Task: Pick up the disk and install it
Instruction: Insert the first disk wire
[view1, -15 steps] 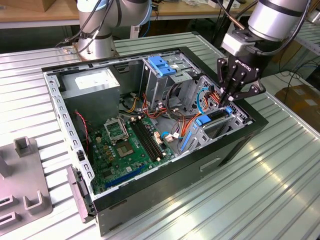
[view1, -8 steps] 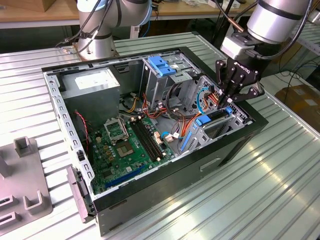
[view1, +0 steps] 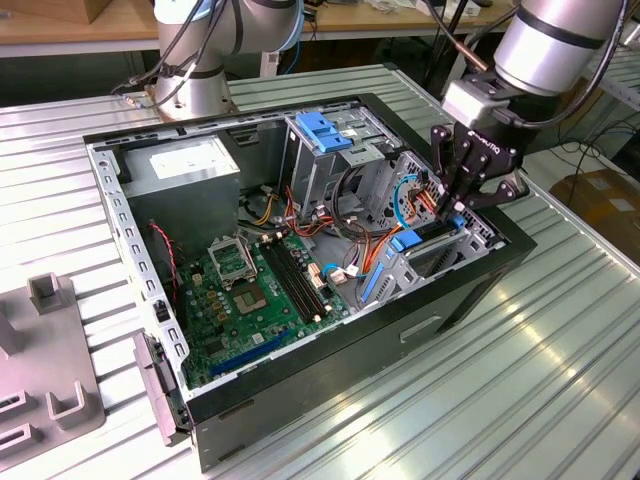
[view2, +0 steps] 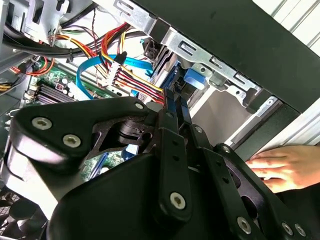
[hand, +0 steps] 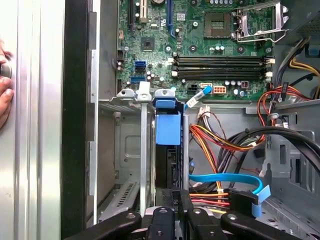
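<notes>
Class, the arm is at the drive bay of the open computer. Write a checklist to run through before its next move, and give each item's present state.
1. End effector closed on the disk: ok.
2. Disk standing upright between the drive bay's metal rails: ok.
3. Disk pushed fully home in the bay: cannot tell, its far end is hidden.
4. Blue cable apart from the disk and fingers: cannot tell, it runs close beside them.
5. Person's hand away from the work: ok, it rests outside the case, well clear of the black wall.
</notes>
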